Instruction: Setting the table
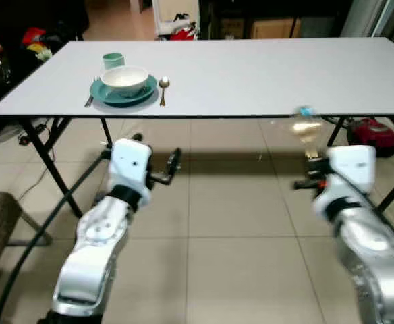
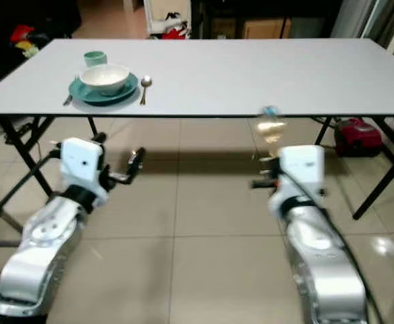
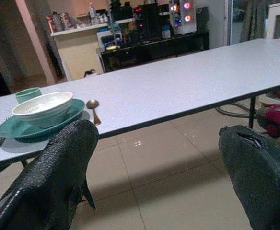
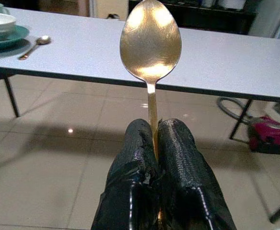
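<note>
From our head cameras, one place is laid at the far left of the white table (image 1: 251, 74): a bowl (image 1: 125, 79) on a teal plate (image 1: 124, 93), a green cup (image 1: 113, 61) behind, a fork (image 1: 91, 92) on one side and a spoon (image 1: 163, 88) on the other. Our left wrist view shows the left gripper (image 3: 159, 177) spread wide and holding nothing, short of the table edge. Our right wrist view shows the right gripper (image 4: 157, 143) pinching a gold spoon (image 4: 150, 43) by its handle, bowl upright, not yet over the table. We judge a second setting has barely begun.
</note>
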Robot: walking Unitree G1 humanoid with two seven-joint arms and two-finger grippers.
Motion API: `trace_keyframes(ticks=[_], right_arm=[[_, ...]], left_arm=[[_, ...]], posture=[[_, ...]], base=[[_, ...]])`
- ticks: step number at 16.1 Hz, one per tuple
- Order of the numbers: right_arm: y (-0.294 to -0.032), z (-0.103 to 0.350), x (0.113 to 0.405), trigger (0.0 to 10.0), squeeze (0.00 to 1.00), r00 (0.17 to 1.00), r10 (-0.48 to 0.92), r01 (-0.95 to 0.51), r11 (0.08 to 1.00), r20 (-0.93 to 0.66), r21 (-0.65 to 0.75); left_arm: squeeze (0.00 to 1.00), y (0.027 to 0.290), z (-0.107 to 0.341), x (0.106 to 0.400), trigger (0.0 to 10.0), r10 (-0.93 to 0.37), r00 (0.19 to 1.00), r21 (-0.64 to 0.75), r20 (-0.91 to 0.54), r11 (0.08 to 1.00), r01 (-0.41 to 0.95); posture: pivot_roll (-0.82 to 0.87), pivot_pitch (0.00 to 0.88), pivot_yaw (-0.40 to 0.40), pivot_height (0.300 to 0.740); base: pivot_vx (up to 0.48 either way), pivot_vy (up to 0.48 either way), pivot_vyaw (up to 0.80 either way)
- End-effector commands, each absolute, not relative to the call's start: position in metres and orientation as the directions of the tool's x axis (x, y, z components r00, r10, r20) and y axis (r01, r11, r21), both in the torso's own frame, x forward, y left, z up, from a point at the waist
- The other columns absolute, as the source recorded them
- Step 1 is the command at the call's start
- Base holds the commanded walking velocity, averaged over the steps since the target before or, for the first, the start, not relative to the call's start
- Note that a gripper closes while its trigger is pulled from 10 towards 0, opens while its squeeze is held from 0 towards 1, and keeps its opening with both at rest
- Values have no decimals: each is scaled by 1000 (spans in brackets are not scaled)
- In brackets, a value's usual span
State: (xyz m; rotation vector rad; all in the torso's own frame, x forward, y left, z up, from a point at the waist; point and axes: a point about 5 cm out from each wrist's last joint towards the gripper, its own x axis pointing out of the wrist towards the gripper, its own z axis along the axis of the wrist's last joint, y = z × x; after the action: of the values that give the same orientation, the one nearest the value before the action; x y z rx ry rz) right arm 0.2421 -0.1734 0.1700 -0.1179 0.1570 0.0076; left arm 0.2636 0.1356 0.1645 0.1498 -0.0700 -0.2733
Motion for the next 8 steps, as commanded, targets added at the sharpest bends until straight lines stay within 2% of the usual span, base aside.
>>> trace_keyframes(ticks=[1, 6, 8], right_arm=[[-176, 175, 240, 10000, 0, 992, -8, -6, 994, -129, -110], [-175, 173, 239, 10000, 0, 991, -18, 4, 994, -133, -105], [-176, 171, 236, 10000, 0, 989, -8, -12, 990, -145, -139]], left_arm=[[0, 132, 166, 265, 10000, -295, 954, 169, 47, 944, 284], [0, 131, 167, 266, 10000, -311, 949, 171, 47, 939, 299], [0, 131, 166, 266, 10000, -317, 947, 171, 45, 937, 305]], posture=[[36, 0, 46, 740], [32, 0, 53, 740], [29, 0, 57, 740]], base=[[375, 0, -606], [373, 0, -800], [373, 0, 0]])
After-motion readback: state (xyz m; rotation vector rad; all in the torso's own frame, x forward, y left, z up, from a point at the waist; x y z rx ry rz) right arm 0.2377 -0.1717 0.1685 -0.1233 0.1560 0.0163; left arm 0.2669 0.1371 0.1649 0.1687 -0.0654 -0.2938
